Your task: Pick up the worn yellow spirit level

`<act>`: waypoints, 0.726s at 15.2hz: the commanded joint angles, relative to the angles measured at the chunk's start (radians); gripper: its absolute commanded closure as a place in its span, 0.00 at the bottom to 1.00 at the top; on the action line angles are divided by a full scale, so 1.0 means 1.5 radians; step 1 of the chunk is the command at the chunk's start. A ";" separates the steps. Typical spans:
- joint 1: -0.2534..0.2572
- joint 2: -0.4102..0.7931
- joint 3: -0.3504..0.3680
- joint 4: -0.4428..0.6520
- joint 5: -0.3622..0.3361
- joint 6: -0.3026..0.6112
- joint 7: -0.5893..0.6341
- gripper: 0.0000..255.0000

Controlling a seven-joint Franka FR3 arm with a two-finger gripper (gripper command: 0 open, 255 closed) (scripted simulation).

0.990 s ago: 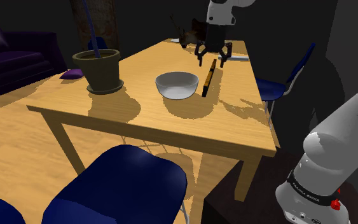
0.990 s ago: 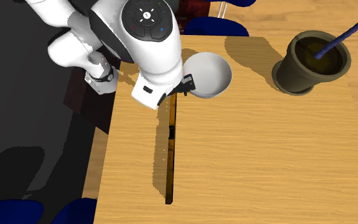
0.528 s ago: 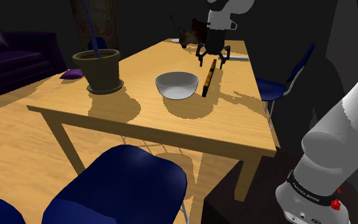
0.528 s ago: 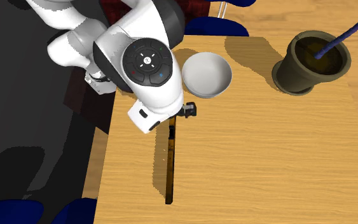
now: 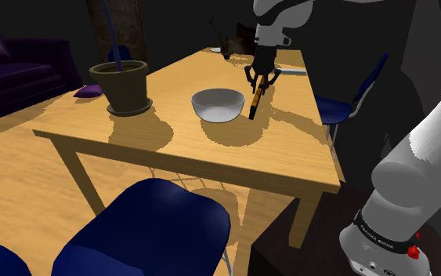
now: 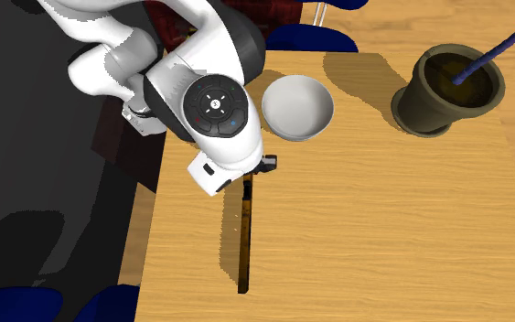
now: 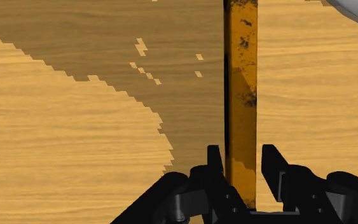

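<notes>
The spirit level (image 5: 254, 99) is a long, narrow bar, orange-yellow with dark worn patches. It lies flat on the wooden table (image 5: 171, 125) beside the white bowl (image 5: 217, 104). In the second exterior view the level (image 6: 244, 238) runs from under the arm's hand toward the table's near edge. My black gripper (image 5: 262, 76) is down near the level's middle and astride it. In the wrist view the level (image 7: 241, 95) passes between the two fingers of the gripper (image 7: 242, 167). They stand close beside its long sides, and a thin strip of table shows against one finger (image 7: 271, 165).
A dark plant pot (image 5: 128, 85) with a thin blue stem stands toward the shoulder view's left. Blue chairs stand at the near side (image 5: 144, 227) and the right side (image 5: 344, 106). Dark objects and a flat white thing (image 5: 293, 71) lie at the table's far end.
The gripper has come down from above the table around the level's middle, and its fingers now straddle the bar. The level, bowl and pot have not moved.
</notes>
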 commanded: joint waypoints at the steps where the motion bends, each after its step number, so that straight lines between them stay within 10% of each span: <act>1: 0.000 0.000 0.000 -0.001 0.000 0.001 0.000 1.00; 11: 0.000 -0.001 0.000 0.024 -0.001 -0.025 0.003 1.00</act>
